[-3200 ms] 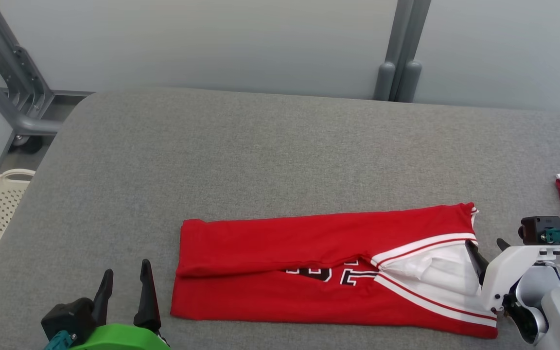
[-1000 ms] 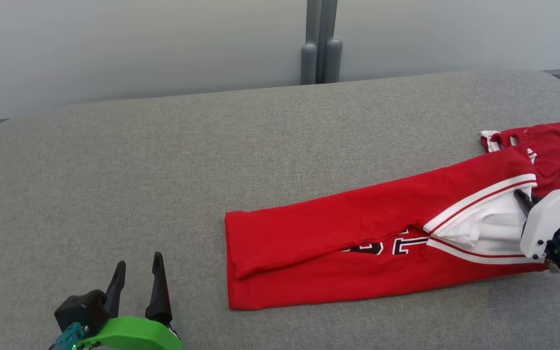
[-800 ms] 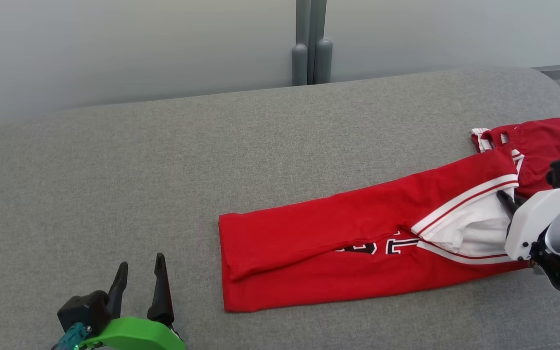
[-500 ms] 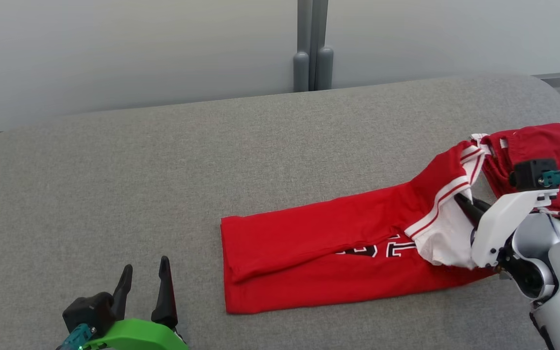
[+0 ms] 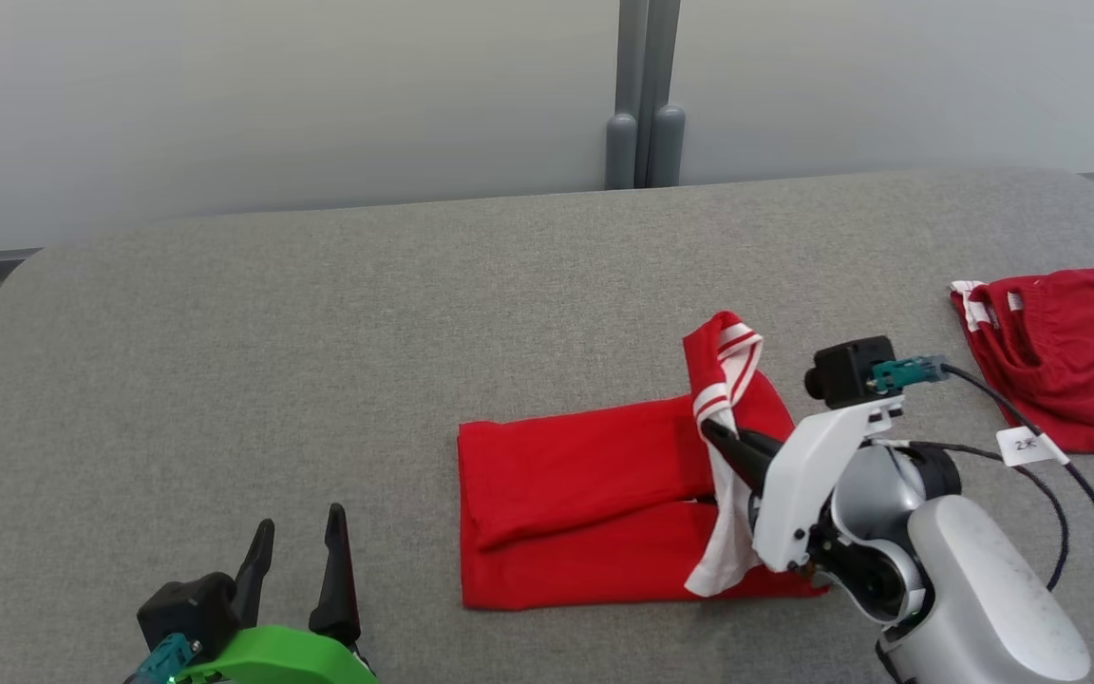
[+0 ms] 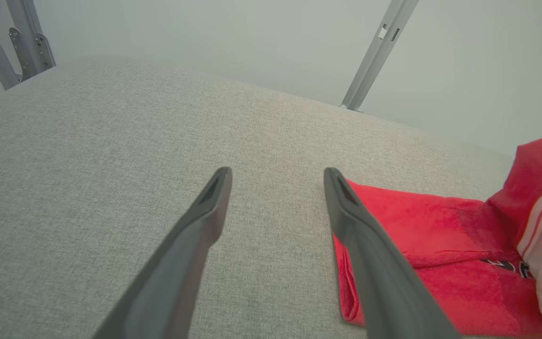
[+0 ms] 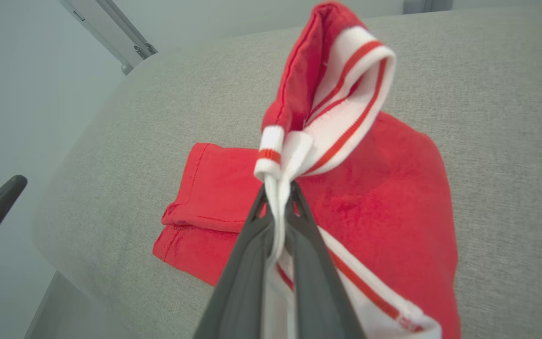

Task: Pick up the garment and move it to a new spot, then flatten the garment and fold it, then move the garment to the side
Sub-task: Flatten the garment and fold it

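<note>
The garment (image 5: 566, 513) is a red jersey with white striped trim, lying folded lengthwise on the grey padded table (image 5: 319, 361). My right gripper (image 5: 713, 439) is shut on its white-trimmed end, which is lifted and carried over the lower half; the pinched trim (image 7: 318, 103) stands up above the closed fingers (image 7: 252, 245). The left end of the garment (image 6: 393, 221) rests flat. My left gripper (image 5: 300, 556) is open near the table's front left, empty, just left of the garment's edge.
A second red garment (image 5: 1060, 351) lies at the table's right edge. A black cable with a white tag (image 5: 1027, 445) trails from my right wrist. A grey post (image 5: 642, 95) stands against the pale wall behind the table.
My right gripper has pulled the garment's trimmed end up and leftward over the rest, roughly halving its length. The camera has shifted slightly. The left gripper has stayed open but shifted a little.
</note>
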Tool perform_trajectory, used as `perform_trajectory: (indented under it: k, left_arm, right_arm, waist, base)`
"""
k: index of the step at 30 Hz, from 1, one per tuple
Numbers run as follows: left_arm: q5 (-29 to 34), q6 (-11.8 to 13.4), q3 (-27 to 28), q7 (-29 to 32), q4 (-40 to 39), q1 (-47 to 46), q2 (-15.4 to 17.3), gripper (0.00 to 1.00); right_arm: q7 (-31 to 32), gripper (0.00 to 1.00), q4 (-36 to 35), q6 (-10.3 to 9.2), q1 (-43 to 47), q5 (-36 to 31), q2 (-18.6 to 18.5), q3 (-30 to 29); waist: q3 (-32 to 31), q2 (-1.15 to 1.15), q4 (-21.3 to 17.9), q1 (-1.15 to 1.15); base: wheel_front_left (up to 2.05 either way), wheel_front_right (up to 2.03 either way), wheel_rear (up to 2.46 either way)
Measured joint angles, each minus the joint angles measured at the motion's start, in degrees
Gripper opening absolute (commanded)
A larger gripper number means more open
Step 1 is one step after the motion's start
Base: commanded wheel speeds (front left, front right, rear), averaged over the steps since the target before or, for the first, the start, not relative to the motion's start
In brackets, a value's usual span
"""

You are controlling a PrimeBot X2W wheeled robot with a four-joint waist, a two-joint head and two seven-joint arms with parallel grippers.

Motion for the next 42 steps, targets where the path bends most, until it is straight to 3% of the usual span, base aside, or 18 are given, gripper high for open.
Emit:
perform_trajectory:
  k: [10, 27, 41, 42]
  left_arm:
    - [0.08, -1.02, -1.47, 0.03, 1.04, -2.11, -1.2, 1.0]
    - [0.42, -2.4, -3.32, 0.15, 3.43, -4.89, -2.8, 1.0]
    - [0.42, -3.31, -4.45, 0.22, 4.99, -6.14, -3.54, 1.0]
    - [0.42, -3.39, -4.57, 0.22, 5.17, -6.22, -3.6, 1.0]
  right_arm:
    - [-3.15, 0.0, 9.24, 0.0, -4.24, -1.33, 5.54, 4.91]
    - [-11.77, 0.0, 30.31, 0.0, -14.1, 8.46, 5.95, 15.37]
    - [-16.34, 0.0, 42.14, 0.0, -21.61, 17.8, 5.97, 25.73]
    - [-16.8, 0.07, 42.81, 0.0, -22.09, 18.55, 5.97, 26.43]
  waist:
    - [0.43, 0.0, 3.32, 0.0]
    - [0.75, 0.0, 10.53, 0.0]
    - [0.58, 0.0, 12.95, 0.0]
    - [0.59, 0.0, 13.12, 0.0]
  base:
    - [0.0, 0.0, 0.0]
    - [0.0, 0.0, 0.0]
    - [0.0, 0.0, 0.0]
    - [0.0, 0.0, 0.0]
